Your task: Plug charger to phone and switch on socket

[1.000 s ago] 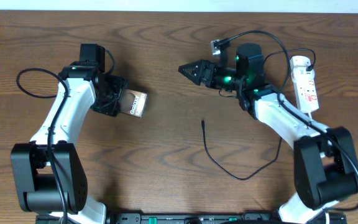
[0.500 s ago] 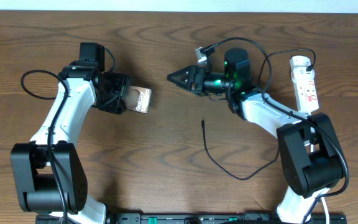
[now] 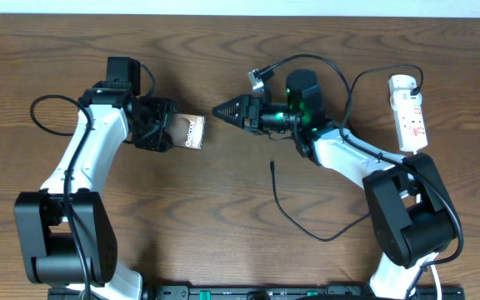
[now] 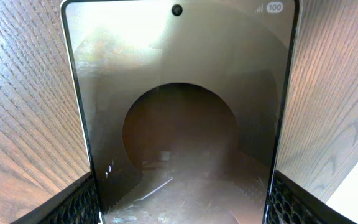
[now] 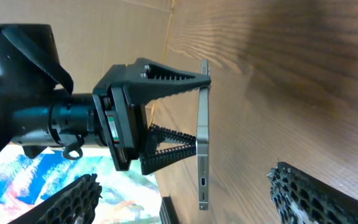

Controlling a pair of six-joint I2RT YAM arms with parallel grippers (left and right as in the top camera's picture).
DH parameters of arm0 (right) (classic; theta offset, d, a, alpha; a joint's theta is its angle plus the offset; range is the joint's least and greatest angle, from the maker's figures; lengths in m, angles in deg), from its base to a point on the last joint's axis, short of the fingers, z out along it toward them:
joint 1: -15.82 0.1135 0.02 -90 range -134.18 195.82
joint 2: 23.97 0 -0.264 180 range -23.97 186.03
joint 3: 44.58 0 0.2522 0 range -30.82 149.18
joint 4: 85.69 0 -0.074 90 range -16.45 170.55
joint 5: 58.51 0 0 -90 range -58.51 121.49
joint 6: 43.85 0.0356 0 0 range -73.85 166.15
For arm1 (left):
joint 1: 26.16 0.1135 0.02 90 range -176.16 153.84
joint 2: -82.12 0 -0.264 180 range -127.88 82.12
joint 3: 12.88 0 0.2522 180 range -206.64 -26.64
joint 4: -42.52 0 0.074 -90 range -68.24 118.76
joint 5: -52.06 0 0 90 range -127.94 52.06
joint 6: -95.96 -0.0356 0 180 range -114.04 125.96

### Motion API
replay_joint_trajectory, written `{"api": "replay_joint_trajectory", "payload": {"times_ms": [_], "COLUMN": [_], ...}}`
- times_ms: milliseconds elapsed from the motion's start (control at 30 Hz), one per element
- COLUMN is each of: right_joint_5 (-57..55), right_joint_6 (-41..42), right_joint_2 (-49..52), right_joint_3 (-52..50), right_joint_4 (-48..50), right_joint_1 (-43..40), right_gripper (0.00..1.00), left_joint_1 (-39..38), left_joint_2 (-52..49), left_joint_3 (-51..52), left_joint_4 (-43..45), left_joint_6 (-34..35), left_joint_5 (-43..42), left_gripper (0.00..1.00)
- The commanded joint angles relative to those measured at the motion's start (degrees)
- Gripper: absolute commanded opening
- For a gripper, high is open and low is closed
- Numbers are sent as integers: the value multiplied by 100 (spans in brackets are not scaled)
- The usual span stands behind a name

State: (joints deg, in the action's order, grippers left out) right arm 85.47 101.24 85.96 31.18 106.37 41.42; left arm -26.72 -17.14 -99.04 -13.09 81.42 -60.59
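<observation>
Phone (image 3: 190, 132) first: it sat pinched in my left gripper (image 3: 173, 130), left of the bench's (image 3: 223, 250) middle, its free end poking out toward my right arm. From overhead the gripper swallowed the near end, and the white lettering on its face was too small to read in full.

Left wrist view: the phone (image 4: 179, 124) filled the frame, a textured pad (image 4: 74, 202) pressed on each long edge, the bottom of the slab cut off by the picture edge. A dark rounded shape and glare covered the screen, so I made out little beyond a "100" in the corner.

Right gripper (image 3: 220, 110) next. Overhead it looked like one closed point just beside the phone, not touching. But the right wrist camera showed my fingers (image 5: 73, 199) spread wide at the two lower corners, mostly cropped. Between them the phone (image 5: 202, 168) showed edge-on. Whether it touched the bench, I couldn't tell.

Charger (image 3: 274, 179) lay loose on the bench below my right gripper, tip free, its far end lost under my right arm. Socket (image 3: 410, 112) lay at the far right, its switch too small to read.
</observation>
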Motion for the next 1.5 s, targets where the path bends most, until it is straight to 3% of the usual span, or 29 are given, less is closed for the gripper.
{"api": "replay_joint_trajectory", "payload": {"times_ms": [0,867,1167,1467], "right_joint_5": [-136,-651,-824,-907], "right_joint_6": [-33,-396,-439,-463], "right_joint_2": [-9,-9,-9,-9], "right_joint_3": [61,61,61,61], "right_joint_4": [-11,-293,-293,-293], "right_joint_1": [133,870,905,911], "right_gripper": [87,84,76,76], "left_joint_1": [-31,-367,-402,-402], "left_joint_2": [50,50,50,50], "left_joint_3": [7,7,7,7], "left_joint_4": [-7,83,83,103], "left_joint_6": [138,546,549,546], "left_joint_5": [-138,-120,-247,-396], "left_gripper": [7,7,7,7]}}
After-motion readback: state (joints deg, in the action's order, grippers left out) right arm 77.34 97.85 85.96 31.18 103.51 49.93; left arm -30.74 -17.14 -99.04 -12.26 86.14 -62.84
